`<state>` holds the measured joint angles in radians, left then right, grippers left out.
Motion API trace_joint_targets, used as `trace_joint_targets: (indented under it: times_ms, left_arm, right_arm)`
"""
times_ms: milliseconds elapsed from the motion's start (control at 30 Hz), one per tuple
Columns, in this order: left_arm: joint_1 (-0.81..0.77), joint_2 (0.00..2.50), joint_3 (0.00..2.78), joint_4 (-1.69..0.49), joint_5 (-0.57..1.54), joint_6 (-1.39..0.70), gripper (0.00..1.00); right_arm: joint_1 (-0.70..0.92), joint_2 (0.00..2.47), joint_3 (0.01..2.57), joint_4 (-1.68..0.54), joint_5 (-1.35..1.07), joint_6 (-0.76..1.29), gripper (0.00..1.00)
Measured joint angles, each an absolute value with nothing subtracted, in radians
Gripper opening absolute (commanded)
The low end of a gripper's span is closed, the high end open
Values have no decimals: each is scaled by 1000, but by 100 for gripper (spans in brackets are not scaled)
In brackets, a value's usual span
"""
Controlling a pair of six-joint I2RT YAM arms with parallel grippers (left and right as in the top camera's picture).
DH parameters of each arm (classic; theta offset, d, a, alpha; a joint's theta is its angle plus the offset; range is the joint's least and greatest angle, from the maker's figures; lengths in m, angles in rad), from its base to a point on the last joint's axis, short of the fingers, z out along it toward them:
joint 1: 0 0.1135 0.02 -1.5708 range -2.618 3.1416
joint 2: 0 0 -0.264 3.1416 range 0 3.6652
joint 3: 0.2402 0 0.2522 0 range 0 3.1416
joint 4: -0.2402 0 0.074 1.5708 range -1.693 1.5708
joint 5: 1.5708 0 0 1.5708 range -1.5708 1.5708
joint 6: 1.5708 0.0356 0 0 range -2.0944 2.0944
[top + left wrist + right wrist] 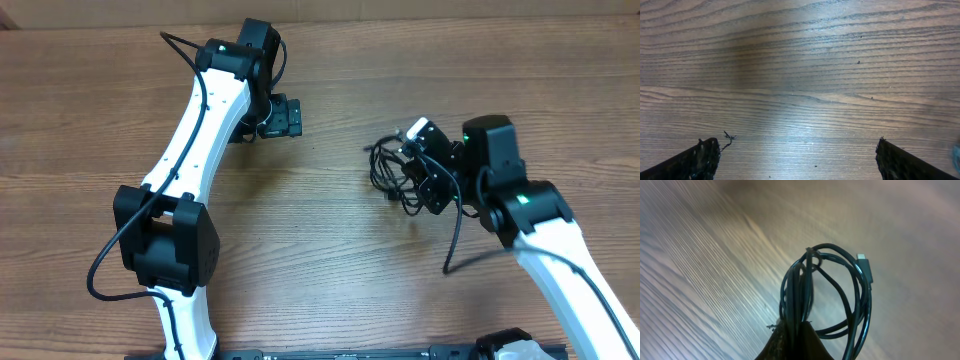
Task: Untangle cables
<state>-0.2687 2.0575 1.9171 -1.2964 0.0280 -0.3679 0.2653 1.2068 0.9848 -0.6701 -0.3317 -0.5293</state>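
The cables are a bundle of thin black looped cords right of the table's middle. My right gripper is shut on several strands of them. In the right wrist view the cables loop up out of the closed fingers, lifted off the wood, and a small silver-tipped plug shows at the upper right of the loop. My left gripper hangs open over bare wood at the back left, far from the bundle. Its two fingertips stand wide apart with nothing between them.
The wooden table runs under both arms. The left arm's white links and black joint stretch from the front edge to the back left. The right arm comes in from the front right corner.
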Motion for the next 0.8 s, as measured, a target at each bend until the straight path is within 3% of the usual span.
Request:
trace_joint_targets:
  times_ms: [367, 800]
  left_arm:
    - [-269, 2057, 1917, -1296, 28, -368, 99]
    - [-269, 2057, 1917, -1297, 28, -368, 99]
  right_arm:
    - [362, 937, 1029, -612, -356, -524, 8]
    - [362, 1053, 1033, -693, -313, -418, 16]
